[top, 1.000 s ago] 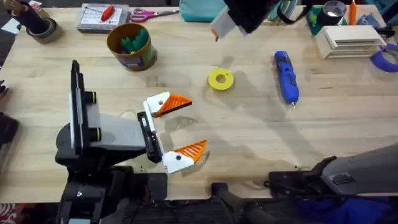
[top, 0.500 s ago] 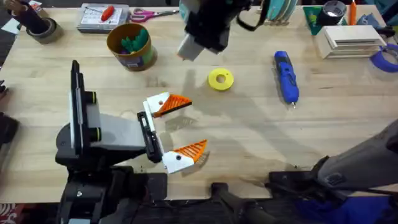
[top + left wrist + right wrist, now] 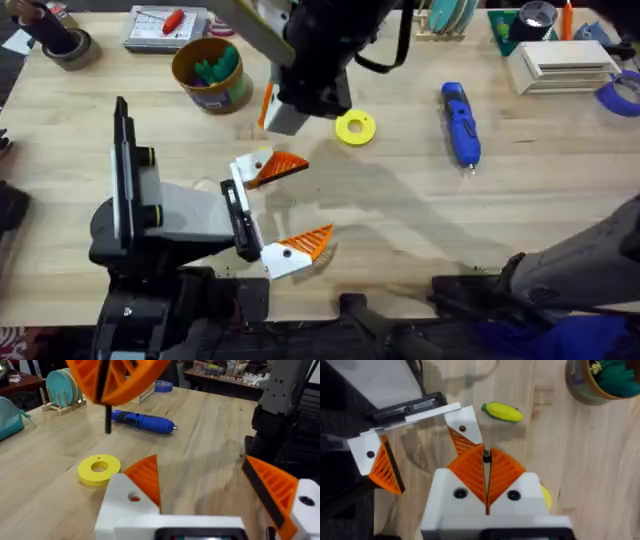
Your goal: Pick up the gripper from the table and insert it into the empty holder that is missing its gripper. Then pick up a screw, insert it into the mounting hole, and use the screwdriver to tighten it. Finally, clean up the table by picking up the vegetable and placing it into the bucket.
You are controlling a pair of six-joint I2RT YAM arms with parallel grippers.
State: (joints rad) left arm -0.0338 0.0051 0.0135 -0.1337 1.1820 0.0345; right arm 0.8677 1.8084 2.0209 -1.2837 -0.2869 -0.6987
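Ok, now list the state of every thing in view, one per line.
Left end effector: open, both orange tips fitted.
Right end effector: shut on thin dark rod.
Screwdriver: lying on the table, ungripped.
Vegetable: lying on the table.
Bucket: upright, green items inside.
Yellow disc: flat on the table.

Screwdriver (image 3: 460, 123): blue, cylindrical, lying flat on the table, dark tip toward the near edge. Bucket (image 3: 211, 74): yellow-brown, upright, green items inside. Vegetable (image 3: 503, 411): yellow corn cob, lying flat, well apart from the bucket.
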